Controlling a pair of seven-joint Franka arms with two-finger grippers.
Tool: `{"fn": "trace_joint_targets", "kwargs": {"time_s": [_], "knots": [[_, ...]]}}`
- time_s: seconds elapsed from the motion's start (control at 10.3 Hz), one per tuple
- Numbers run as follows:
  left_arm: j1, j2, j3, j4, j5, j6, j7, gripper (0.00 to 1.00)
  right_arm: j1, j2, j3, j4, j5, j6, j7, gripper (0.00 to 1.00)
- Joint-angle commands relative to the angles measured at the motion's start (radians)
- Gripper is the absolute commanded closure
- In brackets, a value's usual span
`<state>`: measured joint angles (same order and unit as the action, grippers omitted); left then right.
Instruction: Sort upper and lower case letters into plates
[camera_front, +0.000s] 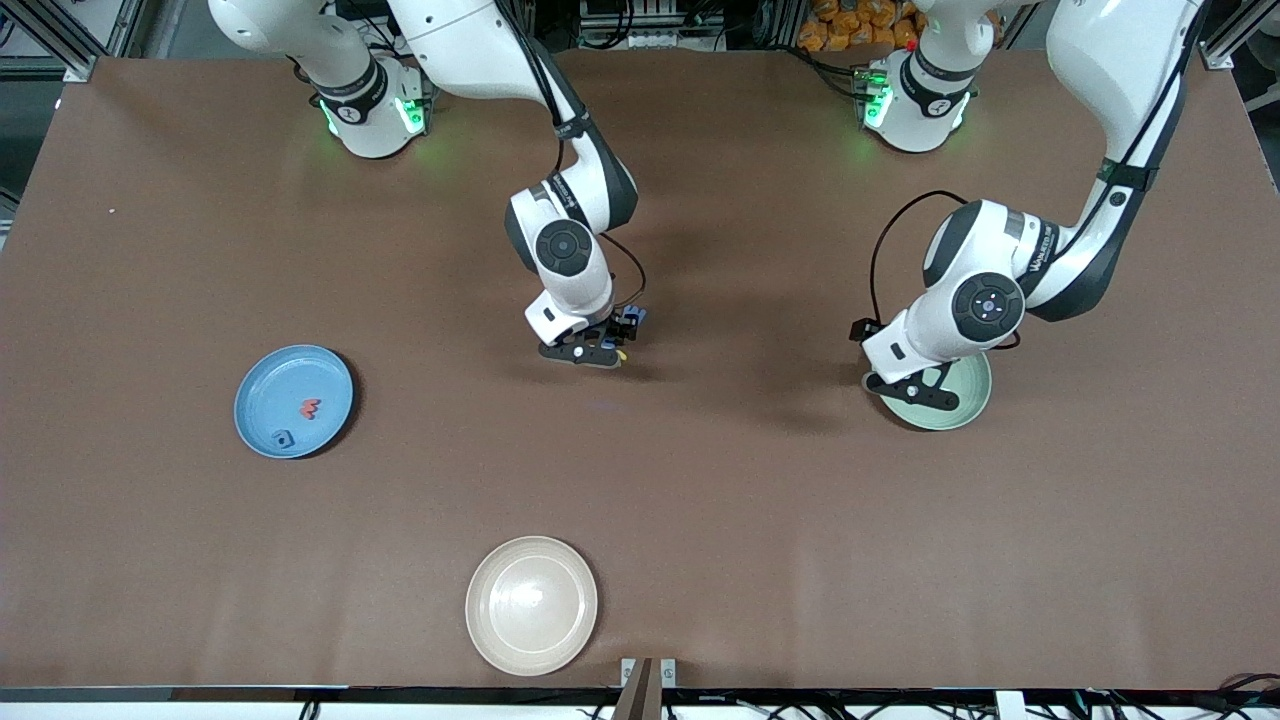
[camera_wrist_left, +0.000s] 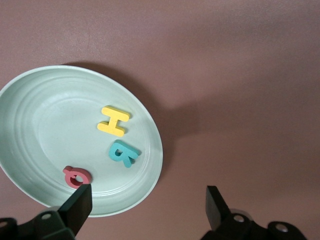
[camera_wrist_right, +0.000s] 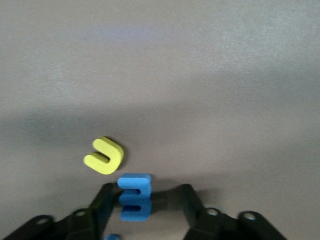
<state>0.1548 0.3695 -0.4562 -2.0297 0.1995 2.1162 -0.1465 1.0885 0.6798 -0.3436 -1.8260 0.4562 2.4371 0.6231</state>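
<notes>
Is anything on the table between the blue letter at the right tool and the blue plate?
Nothing visible. The blue letter sits between the right tool's fingers; bare table runs from there to the blue plate. The yellow letter lies beside it.

White arms, black joints, cables; bases glow green.

Two letters (camera_front: 300, 420) lie in the plate (camera_front: 262, 378) toward the right arm's end of the table; three letters (camera_wrist_left: 107, 145) lie in another plate (camera_wrist_left: 40, 120) toward the left arm's end. A third plate (camera_front: 531, 604) sits nearest the front camera, between them.
</notes>
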Motion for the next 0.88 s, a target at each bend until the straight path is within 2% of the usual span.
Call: {"fn": "trace_joint_targets", "kwargs": {"time_s": [0.0,0.19,0.39,0.58,0.78], "knots": [[0.000,-0.012,-0.002,0.006,-0.017,-0.022,-0.013,0.00,0.011,0.015,-0.005,0.010,0.013,-0.004,0.007,1.00],[0.000,-0.011,-0.002,0.006,-0.017,-0.022,-0.011,0.00,0.011,0.010,-0.005,0.013,0.010,-0.006,0.000,1.00],[0.000,-0.012,-0.002,0.006,-0.017,-0.022,-0.011,0.00,0.002,-0.002,-0.009,0.031,-0.033,-0.009,-0.017,1.00],[-0.004,-0.008,-0.002,0.006,-0.017,-0.022,-0.018,0.00,-0.030,-0.029,-0.034,0.025,-0.040,-0.015,-0.158,1.00],[-0.003,-0.008,-0.002,0.008,-0.017,-0.022,-0.022,0.00,-0.070,-0.060,-0.070,0.025,-0.040,-0.091,-0.296,1.00]]}}
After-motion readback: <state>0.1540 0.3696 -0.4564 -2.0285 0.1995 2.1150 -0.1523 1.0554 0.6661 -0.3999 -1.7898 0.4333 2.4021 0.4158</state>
